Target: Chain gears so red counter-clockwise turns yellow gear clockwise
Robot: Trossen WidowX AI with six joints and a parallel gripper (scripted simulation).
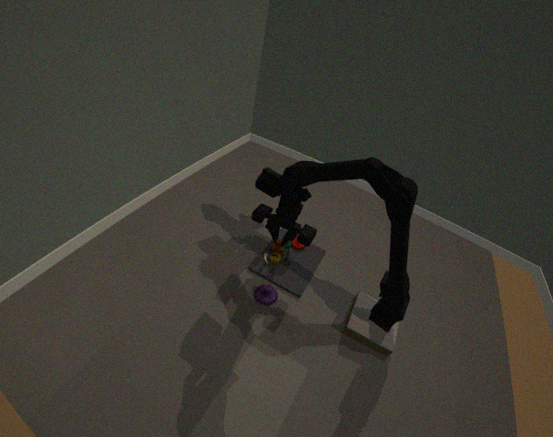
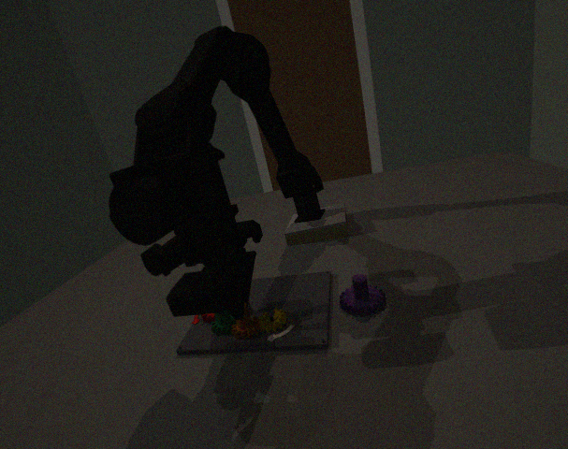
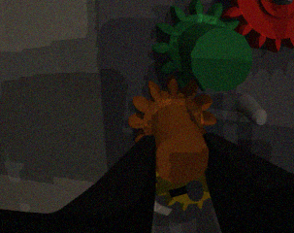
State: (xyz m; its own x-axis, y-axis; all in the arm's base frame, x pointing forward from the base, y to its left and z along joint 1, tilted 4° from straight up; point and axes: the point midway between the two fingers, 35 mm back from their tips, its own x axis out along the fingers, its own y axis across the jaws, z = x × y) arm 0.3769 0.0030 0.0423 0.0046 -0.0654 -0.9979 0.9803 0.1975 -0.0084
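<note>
Gripping orange gear (image 1: 279, 244) (image 2: 245, 327) (image 3: 178, 131) by handle w/ tool (image 1: 281, 241) (image 2: 242, 311) (image 3: 178, 146), part-open; handle upright, approx.; purple gear (image 1: 266, 294) (image 2: 362, 296) handle up.

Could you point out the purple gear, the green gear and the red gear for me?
Purple gear (image 1: 266, 294) (image 2: 362, 300): top and exterior views, toothed disc.
Green gear (image 3: 221, 59): wrist view, knob top.
Red gear (image 3: 278, 30): wrist view, toothed disc.
</note>
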